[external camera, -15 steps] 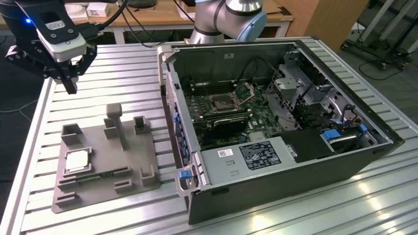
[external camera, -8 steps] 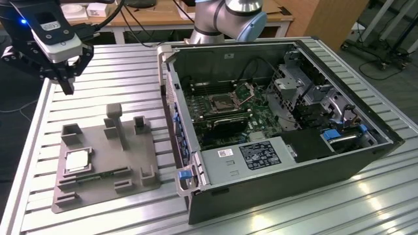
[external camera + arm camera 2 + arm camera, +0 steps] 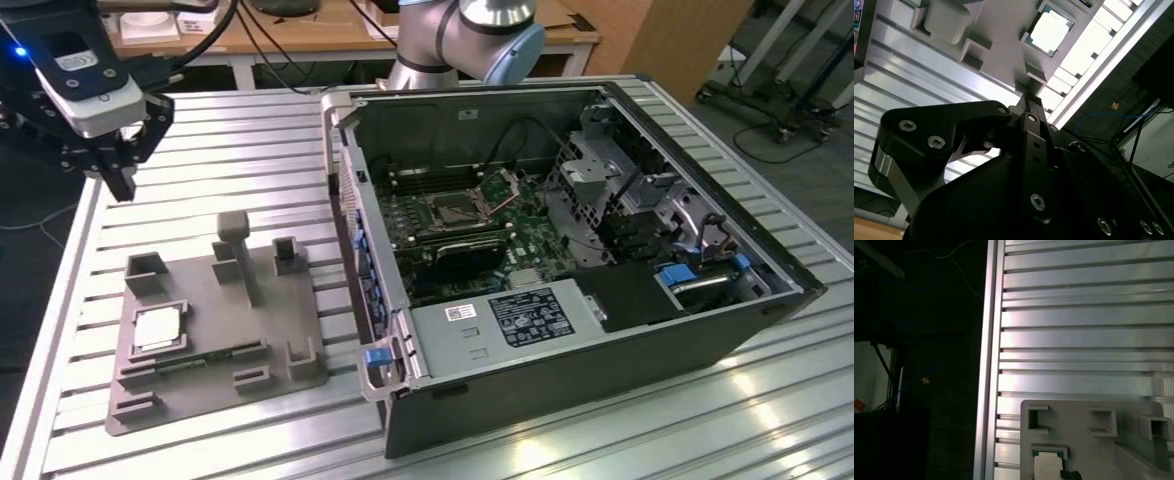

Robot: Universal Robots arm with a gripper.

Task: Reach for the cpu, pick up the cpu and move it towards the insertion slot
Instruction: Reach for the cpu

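Closest in the second wrist view, the black tool [image 3: 1029, 100] hangs above the slatted desk [image 3: 227, 130] with its jaws drawn narrow, holding nothing. The cpu [image 3: 158, 328] lies in the grey tray [image 3: 274, 335], well apart from the tool, and the insertion slot [image 3: 461, 208] sits inside the open computer case [image 3: 574, 390].

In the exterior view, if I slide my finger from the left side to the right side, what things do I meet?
cpu → blue tab → insertion slot → silver drive cage
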